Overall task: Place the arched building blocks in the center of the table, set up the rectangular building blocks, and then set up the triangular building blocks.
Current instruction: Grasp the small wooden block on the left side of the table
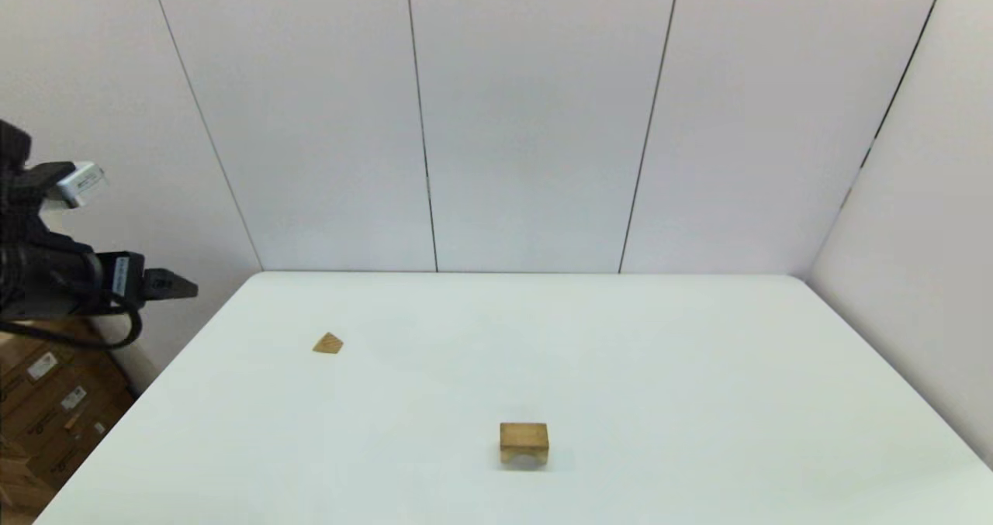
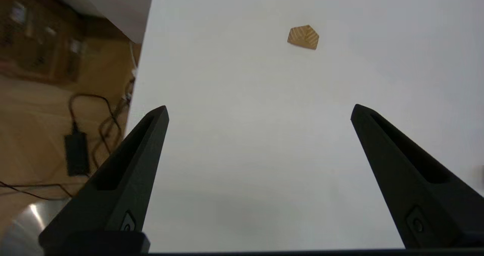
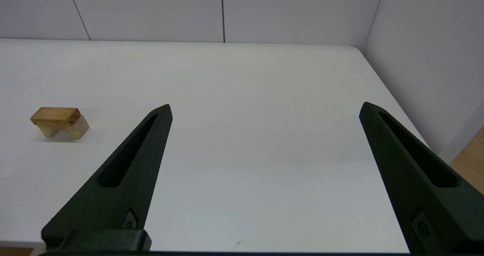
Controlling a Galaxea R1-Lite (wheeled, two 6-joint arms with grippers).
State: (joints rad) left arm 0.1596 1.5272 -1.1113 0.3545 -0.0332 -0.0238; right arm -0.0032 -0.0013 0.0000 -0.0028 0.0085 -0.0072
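The white counter [image 1: 698, 401] fills the lower half of the head view. The arched block [image 1: 524, 443] stands on its two legs at lower centre of that frame, arch opening facing the camera. In the right wrist view the same arched block [image 3: 59, 121] sits at the left edge of the frame, resting on the counter with its cut-out turned downward. The triangular wedge [image 1: 328, 343] lies flat on the counter at centre left of the head frame, well apart from the arched block; in the left wrist view the wedge [image 2: 303, 37] shows its striped grain in the upper middle of the frame. No flat oblong bar shows in any view.

The left tool [image 1: 174, 286] hangs at the left edge of the head frame, off the counter's left side and above the cardboard boxes [image 1: 46, 409]. Its wrist view shows the left tool [image 2: 259, 110] spread wide with nothing between the fingers. The right tool [image 3: 266, 106] is likewise spread wide and empty, above bare counter near the right edge of the surface
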